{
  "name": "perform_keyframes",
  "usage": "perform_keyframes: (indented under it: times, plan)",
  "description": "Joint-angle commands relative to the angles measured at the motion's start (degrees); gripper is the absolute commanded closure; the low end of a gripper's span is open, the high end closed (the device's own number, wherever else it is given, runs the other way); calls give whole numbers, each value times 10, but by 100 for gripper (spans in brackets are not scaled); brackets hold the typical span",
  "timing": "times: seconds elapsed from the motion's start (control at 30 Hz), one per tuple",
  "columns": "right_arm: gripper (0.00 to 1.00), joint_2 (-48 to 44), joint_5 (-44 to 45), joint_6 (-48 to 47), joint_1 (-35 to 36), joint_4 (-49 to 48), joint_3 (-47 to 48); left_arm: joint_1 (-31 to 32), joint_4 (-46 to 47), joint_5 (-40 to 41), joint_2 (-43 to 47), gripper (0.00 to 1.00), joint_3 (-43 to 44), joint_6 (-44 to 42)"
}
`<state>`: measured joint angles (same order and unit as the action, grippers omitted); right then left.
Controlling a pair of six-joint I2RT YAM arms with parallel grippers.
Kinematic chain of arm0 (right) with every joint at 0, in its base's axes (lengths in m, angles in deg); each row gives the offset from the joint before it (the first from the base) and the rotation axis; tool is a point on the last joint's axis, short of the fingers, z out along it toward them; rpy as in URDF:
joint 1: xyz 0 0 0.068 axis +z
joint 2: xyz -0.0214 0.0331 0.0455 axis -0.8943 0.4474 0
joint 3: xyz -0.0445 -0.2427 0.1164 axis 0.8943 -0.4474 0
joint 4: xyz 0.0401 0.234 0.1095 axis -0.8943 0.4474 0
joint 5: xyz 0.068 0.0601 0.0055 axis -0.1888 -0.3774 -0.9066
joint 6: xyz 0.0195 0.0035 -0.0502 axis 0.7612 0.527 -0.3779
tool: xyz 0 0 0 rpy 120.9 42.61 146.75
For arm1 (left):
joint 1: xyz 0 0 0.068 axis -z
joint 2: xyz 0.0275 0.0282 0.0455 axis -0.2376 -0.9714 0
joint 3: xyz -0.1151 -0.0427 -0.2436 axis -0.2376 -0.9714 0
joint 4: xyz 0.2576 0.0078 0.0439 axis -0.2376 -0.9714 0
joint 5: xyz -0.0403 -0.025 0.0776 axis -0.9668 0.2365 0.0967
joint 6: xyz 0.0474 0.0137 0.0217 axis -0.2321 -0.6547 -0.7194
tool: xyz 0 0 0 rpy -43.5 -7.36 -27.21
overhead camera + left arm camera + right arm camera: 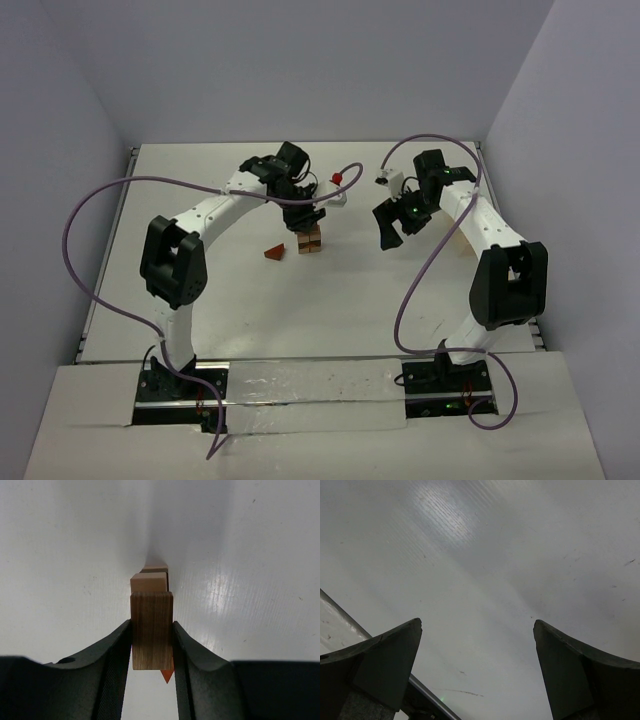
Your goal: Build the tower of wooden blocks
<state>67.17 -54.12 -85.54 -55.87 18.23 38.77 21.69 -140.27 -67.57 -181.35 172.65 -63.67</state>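
Note:
The wood block tower (309, 238) stands mid-table as a short stack of tan and brown blocks. My left gripper (304, 214) reaches down onto its top. In the left wrist view the left gripper (152, 635) is opening around a brown block (151, 611), one finger at each side. A tan block (148, 582) and a darker one (155, 568) show beyond it in the stack. A reddish triangular roof piece (274, 252) lies on the table just left of the tower; its tip (167, 675) peeks out under the brown block. My right gripper (396, 222) hangs open and empty to the right.
A pale wooden piece (457, 240) lies partly hidden behind the right arm. A small red cable end sits on the left wrist's camera. The right wrist view holds only bare white table (485, 580) and a table edge (340, 615).

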Motion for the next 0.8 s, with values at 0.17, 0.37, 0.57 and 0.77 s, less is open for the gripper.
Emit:
perform_keyframes:
  times: [0.17, 0.37, 0.57, 0.77]
  plan:
    - [0, 5, 0, -5, -5, 3, 23, -5, 4, -23, -14, 52, 41, 8]
    - [0, 7, 0, -5, -5, 3, 21, -6, 1, -26, -21, 52, 50, 9]
    - [0, 9, 1, -6, -4, 2, 22, -7, -13, -34, -19, 45, 45, -2]
    - [0, 9, 0, -6, -4, 2, 21, -7, -21, -47, -5, 37, 31, -13]
